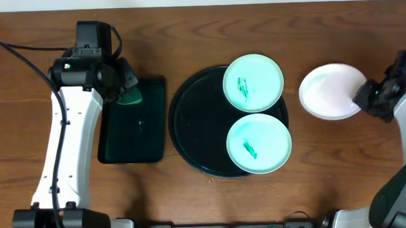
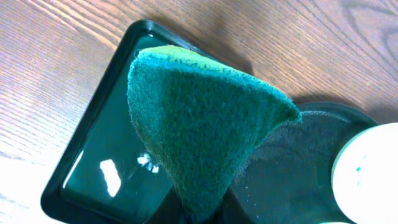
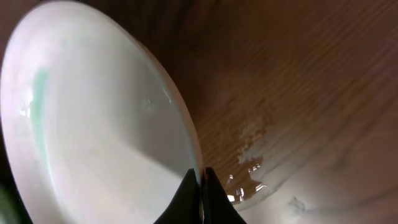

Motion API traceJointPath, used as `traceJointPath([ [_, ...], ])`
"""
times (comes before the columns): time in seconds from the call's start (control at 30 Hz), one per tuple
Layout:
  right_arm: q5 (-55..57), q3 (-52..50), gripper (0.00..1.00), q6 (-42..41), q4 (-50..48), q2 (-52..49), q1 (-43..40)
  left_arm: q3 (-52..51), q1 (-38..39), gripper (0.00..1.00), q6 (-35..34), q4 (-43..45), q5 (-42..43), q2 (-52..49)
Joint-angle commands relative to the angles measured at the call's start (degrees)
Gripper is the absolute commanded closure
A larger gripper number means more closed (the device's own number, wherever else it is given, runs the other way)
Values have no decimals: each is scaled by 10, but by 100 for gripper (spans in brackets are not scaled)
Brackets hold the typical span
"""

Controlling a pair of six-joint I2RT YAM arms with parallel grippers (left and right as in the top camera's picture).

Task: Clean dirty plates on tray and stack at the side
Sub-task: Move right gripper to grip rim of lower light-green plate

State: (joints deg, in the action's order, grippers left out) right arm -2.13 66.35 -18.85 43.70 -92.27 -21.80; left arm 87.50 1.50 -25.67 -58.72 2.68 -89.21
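The white plate point(image 3: 93, 137) is pinched by its rim in the right gripper point(image 3: 200, 182), outside the tray point(image 1: 196, 121), presumably for stacking. A sponge point(image 2: 199, 137) is clamped in the left gripper point(image 1: 123, 87), ready for the smeared mint plates point(image 1: 253, 82) between both.

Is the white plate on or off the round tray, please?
Off: the white round plate is over wood, beside the round black tray.

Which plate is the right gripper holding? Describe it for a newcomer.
Find the round black tray, then look right, off it. The white plate there has its rim pinched by the right gripper; unlike the two mint-green plates on the tray, it lacks a central teal smear.
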Motion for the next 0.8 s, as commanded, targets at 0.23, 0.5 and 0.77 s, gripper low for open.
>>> traceJointPath([
  [0.23,5,-131,98,-16,-149,3,4,-2,-1,93,3,1,-3,-5],
  [0.5,-15,-147,67,22,-191,-1,23,-2,-1,93,3,1,-3,-5],
  [0.77,-109,-9,49,72,-7,-1,64,-3,6,93,19,1,-1,-6],
])
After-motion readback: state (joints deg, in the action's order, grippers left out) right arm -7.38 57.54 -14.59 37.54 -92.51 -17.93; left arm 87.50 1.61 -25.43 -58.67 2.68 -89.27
